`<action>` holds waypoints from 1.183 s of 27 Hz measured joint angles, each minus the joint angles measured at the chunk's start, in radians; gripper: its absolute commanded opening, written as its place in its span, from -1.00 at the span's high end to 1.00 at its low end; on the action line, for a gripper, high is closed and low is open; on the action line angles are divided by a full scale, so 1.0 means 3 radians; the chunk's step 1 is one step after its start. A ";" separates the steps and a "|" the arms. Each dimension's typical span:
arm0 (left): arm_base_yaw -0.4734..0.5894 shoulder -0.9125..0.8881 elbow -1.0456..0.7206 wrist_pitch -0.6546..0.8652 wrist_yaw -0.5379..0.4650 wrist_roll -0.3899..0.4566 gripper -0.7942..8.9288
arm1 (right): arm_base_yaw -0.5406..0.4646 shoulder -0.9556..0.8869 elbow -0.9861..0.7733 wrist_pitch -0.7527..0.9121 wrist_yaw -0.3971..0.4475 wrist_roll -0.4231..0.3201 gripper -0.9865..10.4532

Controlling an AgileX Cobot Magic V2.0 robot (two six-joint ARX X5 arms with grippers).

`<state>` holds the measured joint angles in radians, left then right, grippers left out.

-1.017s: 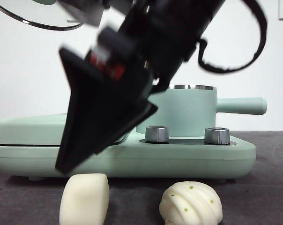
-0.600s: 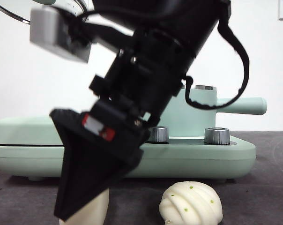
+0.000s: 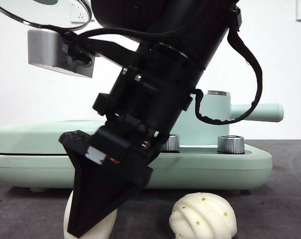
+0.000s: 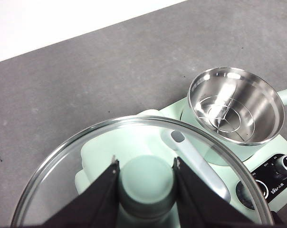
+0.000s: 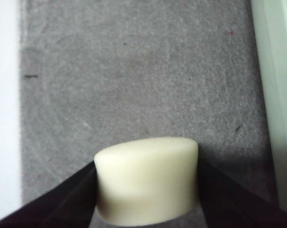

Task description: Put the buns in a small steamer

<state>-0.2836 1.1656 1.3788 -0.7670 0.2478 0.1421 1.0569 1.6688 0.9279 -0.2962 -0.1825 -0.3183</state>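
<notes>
Two buns are counted on the bench (image 3: pixel 285 199), and the smooth cream bun (image 5: pixel 147 178) is the one in play: it is bracketed between the jaws of the right gripper (image 5: pixel 146 190), one jaw at each flank, though whether they are pressing it yet cannot be told. In the front view that bun (image 3: pixel 103 224) is mostly hidden behind the dark jaw, its base seemingly on the bench. The ridged, green-specked bun (image 3: pixel 203 215) is left just beside it, untouched. One small steamer (image 4: pixel 236 110) is seen, uncovered, its steel bowl empty, behind the buns and higher up. One glass lid (image 4: pixel 62 175) is held aloft by the left gripper (image 4: pixel 147 183), jaws clamped on its green knob (image 4: pixel 147 180). A lift up and back toward the pot is judged to be called for.
</notes>
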 measured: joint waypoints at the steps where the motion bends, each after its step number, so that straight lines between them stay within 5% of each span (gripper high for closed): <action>1: 0.0001 0.0000 0.0000 0.0000 0.0000 0.0000 0.81 | 0.0000 -0.0003 0.0022 -0.0052 0.0000 0.0052 0.36; 16: 0.0001 0.0000 0.0000 0.0000 0.0000 0.0000 0.81 | -0.0706 -0.0991 0.1359 -0.2102 0.0097 0.1228 0.36; 25: 0.0001 0.0000 0.0000 0.0000 0.0000 0.0000 0.81 | -0.1517 -0.0804 0.1996 -0.2340 0.0098 0.1283 0.36; 32: 0.0001 0.0000 0.0000 0.0001 0.0000 0.0000 0.81 | -0.1789 -0.0338 0.2392 -0.2342 0.0094 0.1152 0.36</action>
<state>-0.2832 1.1656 1.3788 -0.7666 0.2478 0.1421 0.5201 1.5673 1.6455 -0.9989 -0.1543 0.0273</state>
